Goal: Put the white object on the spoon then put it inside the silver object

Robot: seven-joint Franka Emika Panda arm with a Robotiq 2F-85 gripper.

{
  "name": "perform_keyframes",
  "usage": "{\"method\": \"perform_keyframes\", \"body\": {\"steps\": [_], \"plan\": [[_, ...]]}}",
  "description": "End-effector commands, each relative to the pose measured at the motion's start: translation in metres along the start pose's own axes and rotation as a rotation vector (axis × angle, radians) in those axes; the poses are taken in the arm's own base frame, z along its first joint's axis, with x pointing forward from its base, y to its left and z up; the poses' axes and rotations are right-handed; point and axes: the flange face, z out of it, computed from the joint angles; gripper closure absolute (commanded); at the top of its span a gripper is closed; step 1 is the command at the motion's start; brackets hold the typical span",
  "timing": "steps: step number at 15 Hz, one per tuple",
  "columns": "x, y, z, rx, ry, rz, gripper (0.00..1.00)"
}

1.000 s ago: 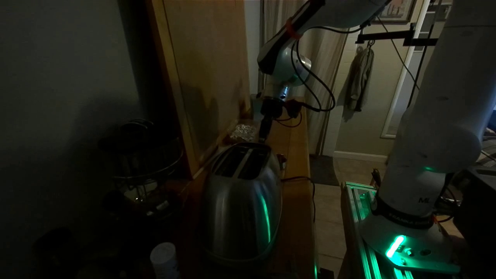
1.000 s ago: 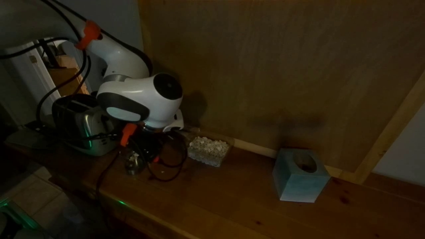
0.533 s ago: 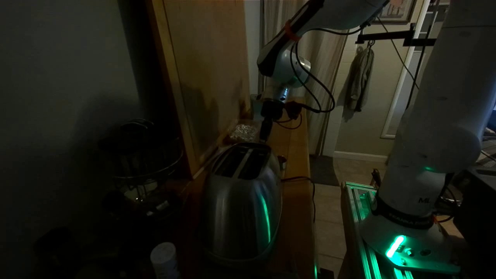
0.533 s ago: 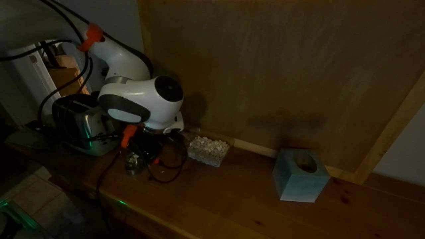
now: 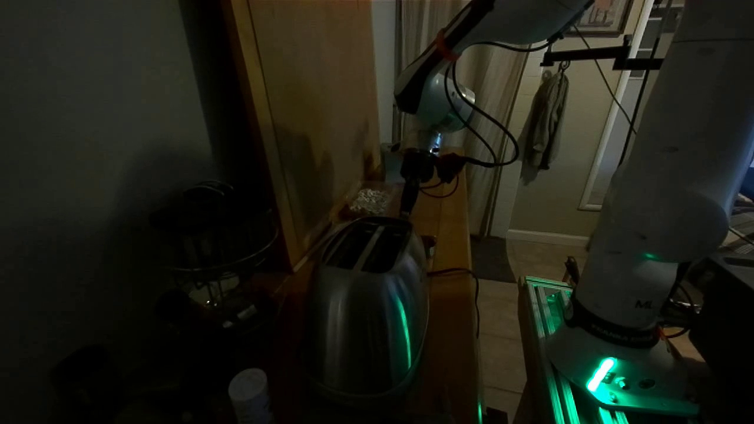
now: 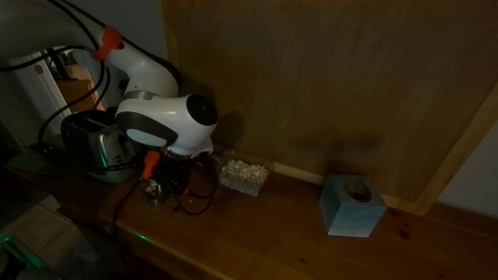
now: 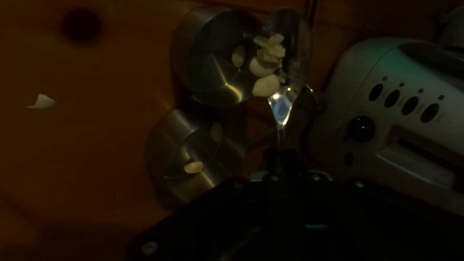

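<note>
Pale-blue box (image 6: 350,214) (wooden panel (image 6: 330,85) behind)

Glossy mtl spoon (image 7: 285,98); wood tbl (image 6: 280,221).

Brushed silver-grey on the toaster (image 5: 365,312), streaked bright green down one side, black in the slots. Shiny silver on the spoon (image 7: 283,105), creamy white on the seed-like pieces (image 7: 268,67). Probably dull grey, in such poor light, on the round metal cups (image 7: 210,40). Orange-brown with dark knots on the counter (image 6: 295,229); pale blue on the tissue box (image 6: 352,212).
</note>
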Motion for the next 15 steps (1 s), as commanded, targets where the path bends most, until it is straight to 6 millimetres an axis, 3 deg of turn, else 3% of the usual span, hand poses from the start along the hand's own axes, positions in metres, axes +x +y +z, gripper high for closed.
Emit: {"method": "perform_keyframes", "body": {"steps": [1,10,14,15], "plan": [[0.0024,0.0014,-0.0048,0.014,0.057,-0.038,0.98],[0.0033,0.0046,-0.0029,0.056,0.020,-0.031,0.98],[0.0059,0.0113,-0.0015,-0.009,0.036,0.011,0.98],[0.0048,0.0091,-0.0023,0.051,0.019,-0.006,0.98]]}}
